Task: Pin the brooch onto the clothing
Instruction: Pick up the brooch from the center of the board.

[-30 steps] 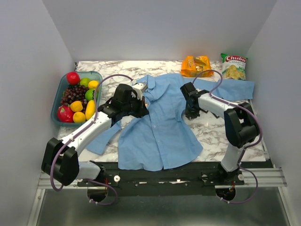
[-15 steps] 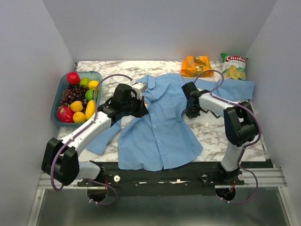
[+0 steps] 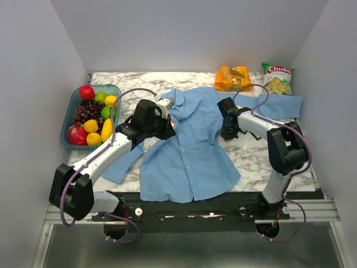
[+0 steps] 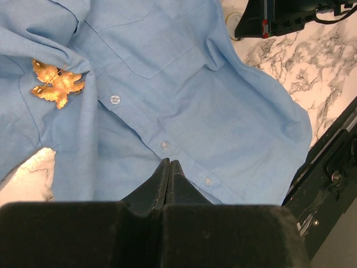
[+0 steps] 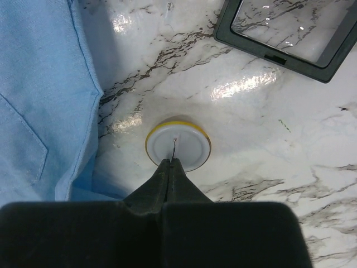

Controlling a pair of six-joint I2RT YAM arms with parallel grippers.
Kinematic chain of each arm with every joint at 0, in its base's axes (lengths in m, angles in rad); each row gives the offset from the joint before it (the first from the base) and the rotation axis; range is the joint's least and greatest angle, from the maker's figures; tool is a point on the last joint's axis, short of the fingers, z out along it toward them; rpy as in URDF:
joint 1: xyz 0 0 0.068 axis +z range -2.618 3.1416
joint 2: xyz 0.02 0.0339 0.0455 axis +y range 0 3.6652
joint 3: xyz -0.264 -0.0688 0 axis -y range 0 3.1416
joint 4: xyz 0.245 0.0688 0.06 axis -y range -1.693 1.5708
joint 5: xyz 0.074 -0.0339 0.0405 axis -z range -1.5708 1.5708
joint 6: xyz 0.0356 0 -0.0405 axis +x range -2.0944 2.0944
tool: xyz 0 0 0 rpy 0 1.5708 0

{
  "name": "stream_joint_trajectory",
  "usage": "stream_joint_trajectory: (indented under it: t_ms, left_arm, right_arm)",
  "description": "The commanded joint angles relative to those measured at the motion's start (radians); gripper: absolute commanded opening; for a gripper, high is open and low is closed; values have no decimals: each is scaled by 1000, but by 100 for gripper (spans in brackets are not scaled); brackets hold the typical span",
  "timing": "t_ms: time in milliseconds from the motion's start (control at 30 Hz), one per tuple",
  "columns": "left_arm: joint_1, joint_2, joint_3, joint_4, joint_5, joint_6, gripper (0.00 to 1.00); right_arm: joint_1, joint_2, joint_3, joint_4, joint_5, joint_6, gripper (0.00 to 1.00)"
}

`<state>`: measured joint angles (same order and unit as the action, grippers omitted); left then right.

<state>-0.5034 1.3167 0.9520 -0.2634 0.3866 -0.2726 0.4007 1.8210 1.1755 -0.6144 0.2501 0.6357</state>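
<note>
The clothing, a light blue shirt (image 3: 189, 151), lies spread on the marble table, buttons up (image 4: 184, 84). The brooch (image 4: 56, 84), a small orange-gold leaf, rests on the shirt near the collar, up and left of my left gripper (image 4: 169, 162). That gripper is shut and hovers over the button row (image 3: 167, 129). My right gripper (image 5: 169, 162) is beside the shirt's right edge (image 3: 226, 134), shut on a thin wire pin standing out of a round white disc with a yellow rim (image 5: 189, 142) on the marble.
A black square tray (image 5: 268, 56) lies just beyond the disc. A teal tray of fruit (image 3: 70, 111) stands at the left. An orange snack bag (image 3: 233, 78) and a green chips bag (image 3: 277, 77) sit at the back.
My right gripper's jaws have shut on the disc's pin; that arm has shifted very slightly. The left arm and the shirt have not moved.
</note>
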Motion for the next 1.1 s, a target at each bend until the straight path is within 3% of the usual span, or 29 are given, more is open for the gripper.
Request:
stream_joint_trajectory:
  t_ms: [0,533,733,800,833,933,967,1067]
  left_arm:
    - [6,-31,-15,13,11,21,0]
    - [12,-42,-16,15,26,21,0]
    - [12,-39,-30,67,112,-25,0]
    - [12,-42,-56,124,146,-89,14]
    - [12,-46,-67,148,179,-114,27]
    - [12,-74,-128,259,193,-209,44]
    - [12,-83,-166,321,183,-236,54]
    - [14,-114,-244,427,146,-318,65]
  right_arm:
    - [-3,3,-54,-4,-52,24,1]
    - [-2,-198,-40,-57,-63,-8,1]
    - [101,-239,-2,-67,-70,-8,1]
    - [153,-265,-2,-33,-97,1,1]
    - [170,-276,-2,-24,-118,8,1]
    - [237,-307,-10,19,-152,35,1]
    - [262,-311,-11,30,-164,41,1]
    - [305,-330,-16,71,-195,55,1]
